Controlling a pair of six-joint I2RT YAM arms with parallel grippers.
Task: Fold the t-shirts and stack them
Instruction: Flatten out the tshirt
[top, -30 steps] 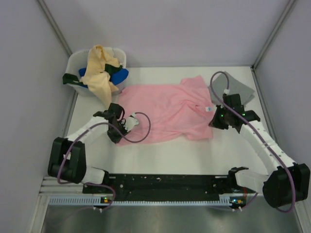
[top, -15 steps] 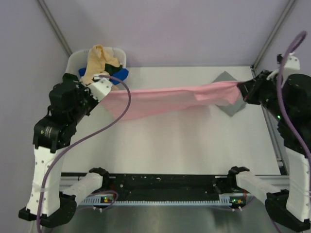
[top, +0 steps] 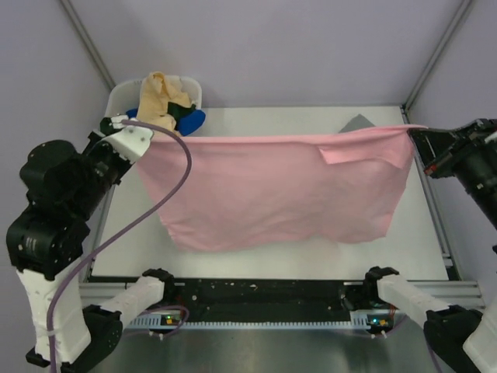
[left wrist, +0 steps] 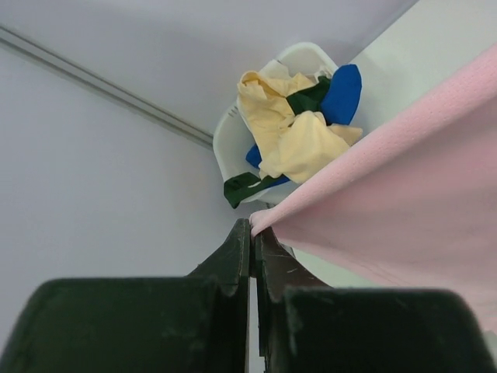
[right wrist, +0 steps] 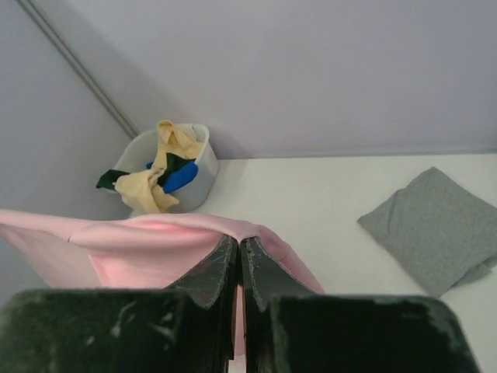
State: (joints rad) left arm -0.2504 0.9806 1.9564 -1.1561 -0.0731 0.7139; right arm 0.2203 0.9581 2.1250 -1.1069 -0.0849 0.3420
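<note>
The light pink t-shirt [top: 279,190] hangs stretched between both raised grippers, well above the table. My left gripper [top: 144,138] is shut on its left top corner; the pink cloth [left wrist: 388,194] runs off from the fingertips [left wrist: 254,227]. My right gripper [top: 415,134] is shut on the right top corner, with pink cloth [right wrist: 155,241] draped over the fingertips [right wrist: 238,242]. A folded grey t-shirt [right wrist: 431,225] lies on the table at the far right, mostly hidden behind the pink one in the top view [top: 357,123].
A white plastic tub [top: 124,97] at the far left corner holds pale yellow [top: 159,97], blue [top: 190,120] and dark green tees; it also shows in the left wrist view [left wrist: 233,148]. Enclosure walls stand close on both sides.
Both arms have risen and spread apart, lifting the pink t-shirt off the table. It went from lying flat to a taut band, and now hangs open as a wide sheet.
</note>
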